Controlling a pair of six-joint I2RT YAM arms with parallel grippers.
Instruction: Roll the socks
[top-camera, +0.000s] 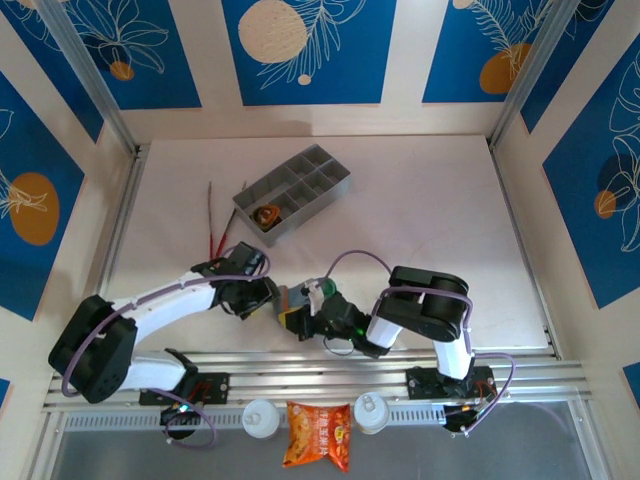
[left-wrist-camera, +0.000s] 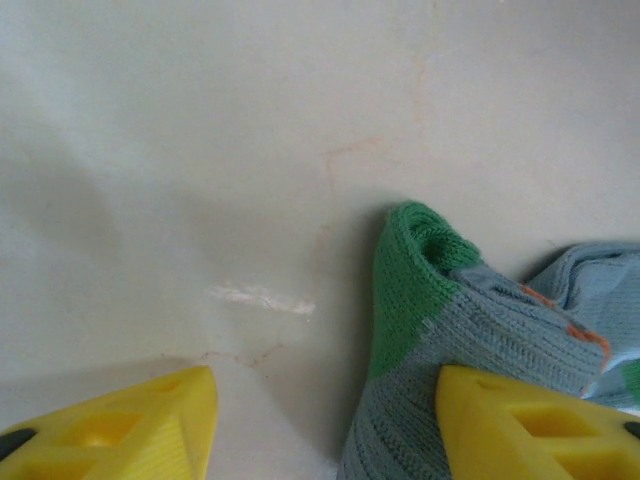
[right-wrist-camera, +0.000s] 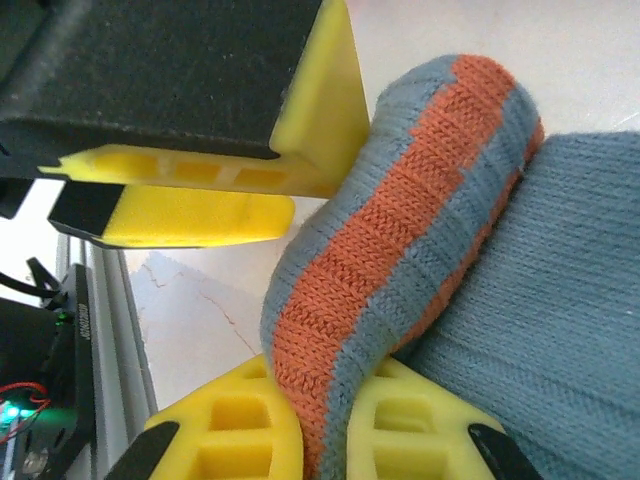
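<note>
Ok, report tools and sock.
Right tool shut on grey-blue sock. Left tool open, at its green toe. Grey tray stands apart, farther back.

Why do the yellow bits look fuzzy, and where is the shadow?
Left wrist: the yellow fingers sit too close, so they blur; the grey-blue sock throws a dark shadow leftward on the table. Right wrist: its knit looks crisp.
</note>
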